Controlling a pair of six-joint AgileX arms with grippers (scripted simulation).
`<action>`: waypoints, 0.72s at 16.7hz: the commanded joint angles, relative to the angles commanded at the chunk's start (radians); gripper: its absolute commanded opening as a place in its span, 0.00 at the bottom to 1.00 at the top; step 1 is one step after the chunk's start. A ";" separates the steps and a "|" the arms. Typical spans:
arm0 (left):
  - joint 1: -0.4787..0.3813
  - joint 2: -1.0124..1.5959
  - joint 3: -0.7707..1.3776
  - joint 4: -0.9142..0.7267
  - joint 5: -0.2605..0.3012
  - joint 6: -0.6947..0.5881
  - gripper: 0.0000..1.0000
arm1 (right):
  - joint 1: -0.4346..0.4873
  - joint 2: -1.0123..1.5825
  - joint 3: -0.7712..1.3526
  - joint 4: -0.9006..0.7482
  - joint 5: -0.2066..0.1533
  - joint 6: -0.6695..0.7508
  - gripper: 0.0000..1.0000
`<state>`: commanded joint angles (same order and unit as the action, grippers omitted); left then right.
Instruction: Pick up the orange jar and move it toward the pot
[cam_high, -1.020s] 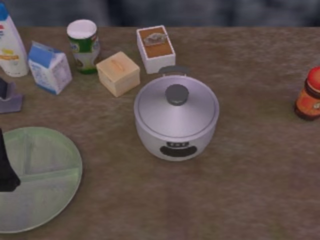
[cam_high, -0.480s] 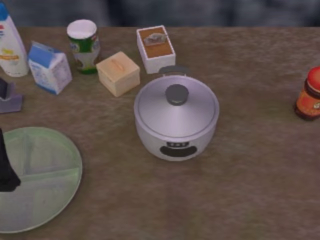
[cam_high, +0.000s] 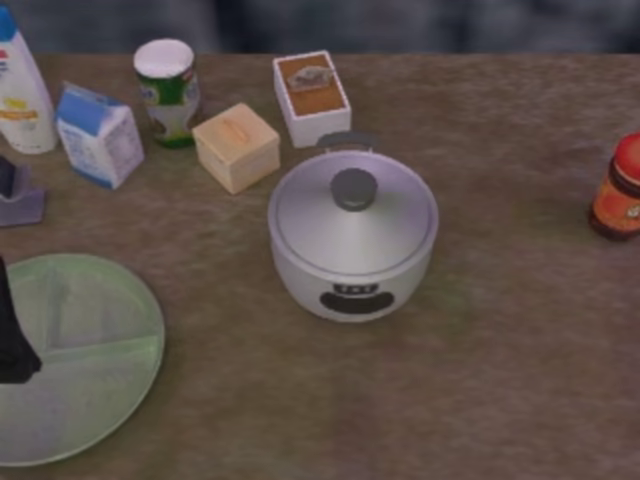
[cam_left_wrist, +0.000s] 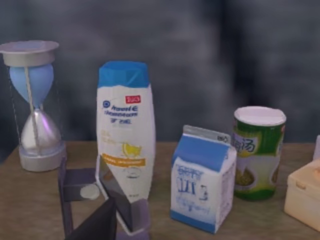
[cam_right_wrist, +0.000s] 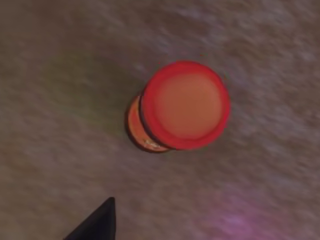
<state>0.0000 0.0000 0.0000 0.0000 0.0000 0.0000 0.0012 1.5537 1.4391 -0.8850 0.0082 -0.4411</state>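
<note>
The orange jar (cam_high: 618, 188) stands upright at the table's far right edge; it is a dark jar with a red-orange lid. The right wrist view looks straight down on its lid (cam_right_wrist: 185, 105). My right gripper hangs above it, clear of the lid and open; only one dark fingertip (cam_right_wrist: 101, 221) shows, and the arm is outside the top view. The silver-grey pot (cam_high: 352, 235), with a domed lid and dark knob, sits mid-table well to the left of the jar. My left gripper (cam_high: 12, 340) stays parked at the left edge over the plate, open and empty.
A pale green divided plate (cam_high: 95, 400) lies front left. Along the back left stand a white bottle (cam_high: 20, 90), a milk carton (cam_high: 98, 135), a green-labelled can (cam_high: 168, 90), a beige box (cam_high: 236, 146) and a white box (cam_high: 311, 97). An hourglass (cam_left_wrist: 34, 105) stands behind the bottle.
</note>
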 joint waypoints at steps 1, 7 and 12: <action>0.000 0.000 0.000 0.000 0.000 0.000 1.00 | 0.000 0.106 0.097 -0.054 0.000 -0.028 1.00; 0.000 0.000 0.000 0.000 0.000 0.000 1.00 | 0.003 0.618 0.557 -0.338 0.001 -0.168 1.00; 0.000 0.000 0.000 0.000 0.000 0.000 1.00 | 0.005 0.812 0.714 -0.463 0.001 -0.224 1.00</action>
<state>0.0000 0.0000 0.0000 0.0000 0.0000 0.0000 0.0057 2.3661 2.1530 -1.3475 0.0095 -0.6647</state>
